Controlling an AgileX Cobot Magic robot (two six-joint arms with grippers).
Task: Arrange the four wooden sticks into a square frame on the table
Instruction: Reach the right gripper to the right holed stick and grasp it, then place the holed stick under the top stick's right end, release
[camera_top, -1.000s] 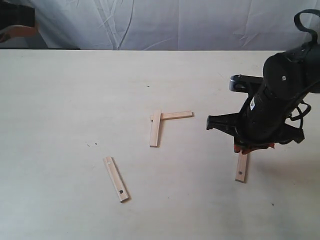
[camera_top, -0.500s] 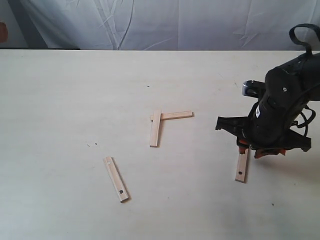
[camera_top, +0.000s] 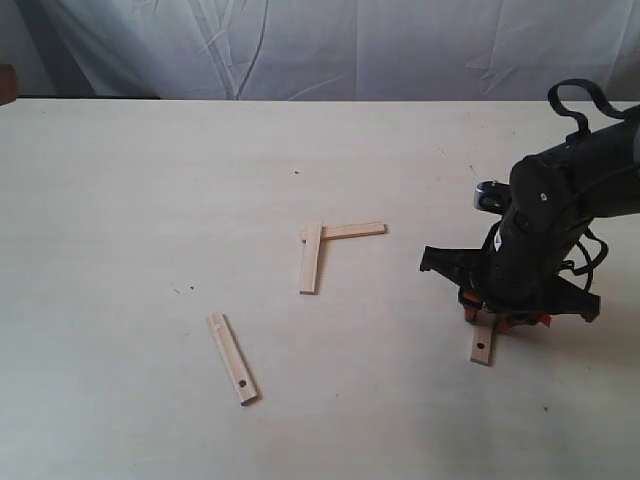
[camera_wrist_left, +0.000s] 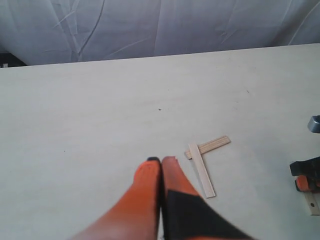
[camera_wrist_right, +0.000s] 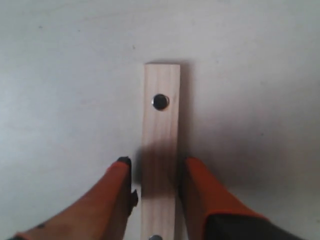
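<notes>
The tabletop (camera_top: 150, 170) runs back to a straight far edge where a creased white cloth (camera_top: 330, 45) hangs; its near and side edges lie outside the exterior view. All four wooden sticks sit well in from that far edge. Two of them make an L near the middle: one stick (camera_top: 311, 257) pointing toward the camera and a crosswise stick (camera_top: 347, 231), the two overlapping at the corner. A third stick (camera_top: 232, 358) lies alone and slanted toward the near left, well apart from the L, with bare surface all round it. The fourth stick (camera_top: 483, 345) lies flat at the near right, again well apart from the L, so an open lane runs between them. The far strip and the far left side are bare. The right gripper (camera_top: 496, 316) stands down over this fourth stick with its orange fingers apart, one on each side of the wood with a thin gap showing in the wrist view, so nothing is clamped. The left gripper (camera_wrist_left: 161, 161) has its fingertips pressed together with nothing between them, looking toward the L from above. Against a second ago, the right arm has shifted and sits lower over the stick, its fingers have spread, and none of the four sticks has moved.
</notes>
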